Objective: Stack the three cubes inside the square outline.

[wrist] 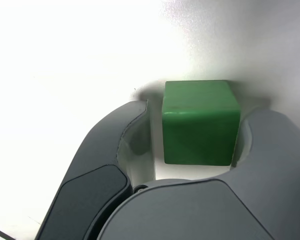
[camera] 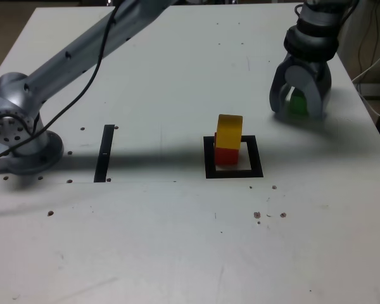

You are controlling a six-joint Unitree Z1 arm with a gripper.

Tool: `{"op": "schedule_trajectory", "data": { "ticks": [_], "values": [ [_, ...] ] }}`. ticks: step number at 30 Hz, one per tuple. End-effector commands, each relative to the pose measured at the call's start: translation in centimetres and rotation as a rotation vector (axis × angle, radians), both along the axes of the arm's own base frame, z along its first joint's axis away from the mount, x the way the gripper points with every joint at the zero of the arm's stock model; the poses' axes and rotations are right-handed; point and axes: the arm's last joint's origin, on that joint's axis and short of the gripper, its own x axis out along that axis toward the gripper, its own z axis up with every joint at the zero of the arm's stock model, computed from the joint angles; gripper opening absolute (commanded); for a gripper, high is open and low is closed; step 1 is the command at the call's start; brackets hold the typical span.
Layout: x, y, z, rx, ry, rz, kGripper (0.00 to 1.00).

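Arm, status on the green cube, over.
Gripper closing around green cube, gap on one side. Yellow cube on red cube. Nothing seen blocking.

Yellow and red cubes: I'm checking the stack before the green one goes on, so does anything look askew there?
Slightly: in the exterior view, the yellow cube looks turned and shifted relative to the red cube beneath, rather than squarely aligned.

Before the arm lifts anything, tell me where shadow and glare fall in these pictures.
Exterior view: a soft shadow band crosses the white table level with the square outline, and another darkens it by the gripper. Wrist view: the table washes out to plain white on one side, greyer on the other; dark shadows flank the green cube.
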Motion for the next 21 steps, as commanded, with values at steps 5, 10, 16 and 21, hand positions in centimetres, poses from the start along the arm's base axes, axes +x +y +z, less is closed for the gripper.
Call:
{"op": "schedule_trajectory", "data": {
  "ticks": [5, 10, 16, 21],
  "values": [
    [-0.1, -0.3, 0.1, 0.027, 0.014, -0.004, 0.12],
    [0.0, -0.6, 0.3, 0.062, 0.007, -0.005, 0.12],
    [-0.4, -0.6, 1.7, 0.066, -0.007, -0.004, 0.12],
    [-1.8, -0.9, 4.7, 0.062, -0.031, -0.003, 0.12]
  ]
}}
